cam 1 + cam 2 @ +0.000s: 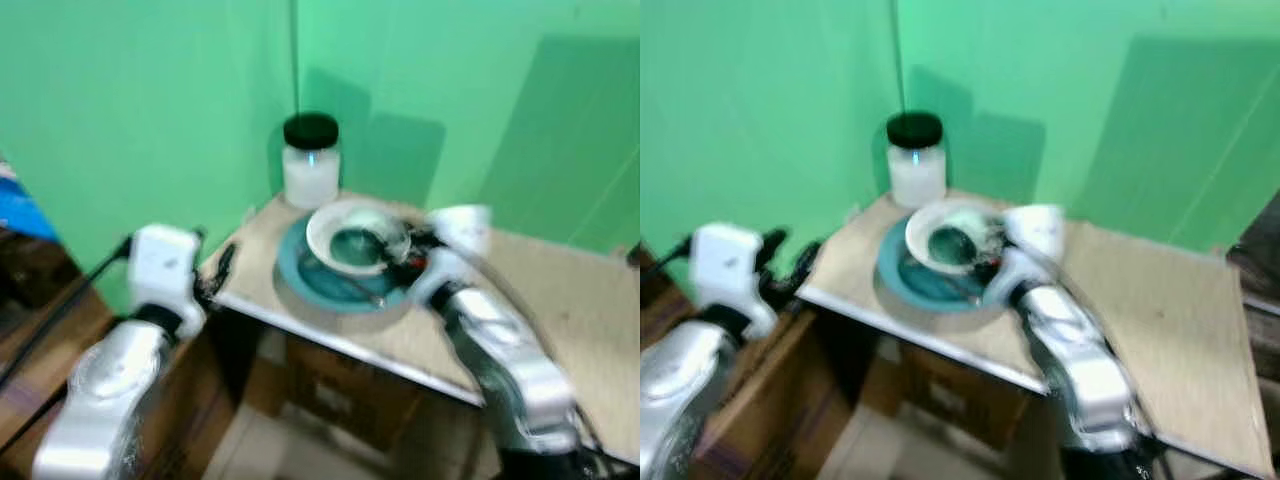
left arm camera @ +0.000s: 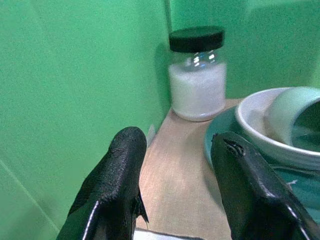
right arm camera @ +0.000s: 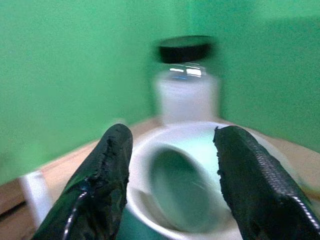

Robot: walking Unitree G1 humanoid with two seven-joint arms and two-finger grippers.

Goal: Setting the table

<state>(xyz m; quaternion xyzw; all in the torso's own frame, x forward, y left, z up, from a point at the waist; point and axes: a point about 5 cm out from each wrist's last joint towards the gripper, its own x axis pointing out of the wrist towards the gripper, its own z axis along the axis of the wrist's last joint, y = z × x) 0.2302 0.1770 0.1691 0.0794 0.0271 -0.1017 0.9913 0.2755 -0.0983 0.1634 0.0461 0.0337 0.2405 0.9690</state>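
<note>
Right wrist view: right end effector [image 3: 170, 175] gapes open just before the white bowl [image 3: 210, 150] holding a tipped green cup [image 3: 182, 190], stacked on a teal plate [image 1: 335, 285] on the bench [image 1: 560, 300]. Left end effector [image 2: 175, 185] open beside it.

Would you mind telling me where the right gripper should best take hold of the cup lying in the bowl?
Probably by the rim. The cup lies on its side in the bowl with its mouth towards the open right gripper, so one finger could go inside, one outside, coming straight along the present line.
</note>
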